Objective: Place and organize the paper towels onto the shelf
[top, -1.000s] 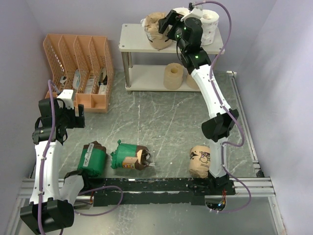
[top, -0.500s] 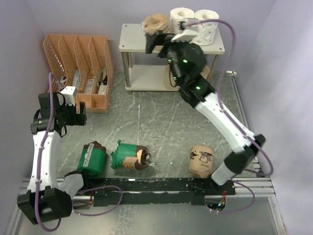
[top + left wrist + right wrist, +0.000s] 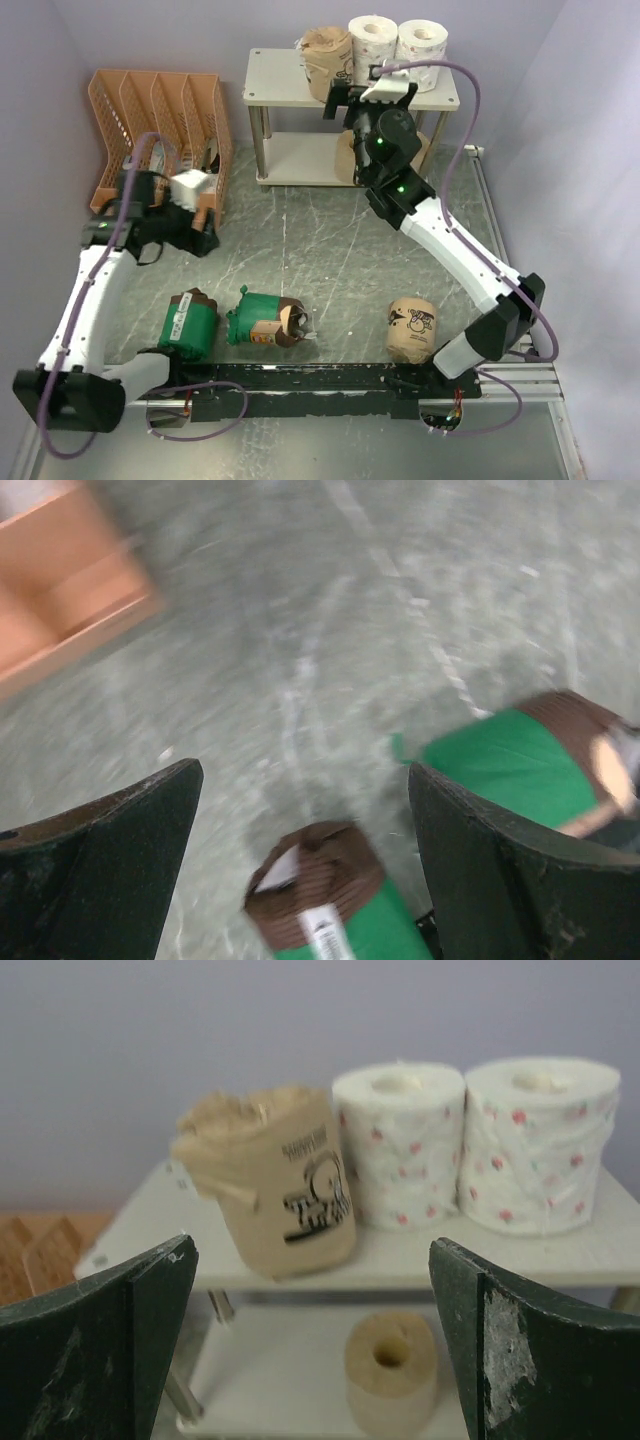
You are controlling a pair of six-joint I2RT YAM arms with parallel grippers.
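Note:
The shelf (image 3: 278, 82) stands at the back. Its top board holds a brown cartoon-print roll (image 3: 328, 58) and two white red-specked rolls (image 3: 372, 42). A tan roll (image 3: 347, 152) sits on the lower board, partly behind my right arm. My right gripper (image 3: 365, 98) is open and empty just in front of the shelf; its wrist view shows the brown roll (image 3: 275, 1190), white rolls (image 3: 400, 1145) and tan roll (image 3: 392, 1370). Two green-wrapped rolls (image 3: 190, 325) (image 3: 262, 320) and another brown roll (image 3: 410, 328) lie on the floor. My left gripper (image 3: 207, 225) is open behind the green rolls (image 3: 330, 900).
An orange perforated file organizer (image 3: 160, 120) with small items stands at the back left, right beside my left gripper. A black rail (image 3: 330, 378) runs along the near edge. Purple walls close in both sides.
My right gripper has let go of the brown roll on the top board and drawn back from the shelf. My left arm has swung right, past the organizer's front.

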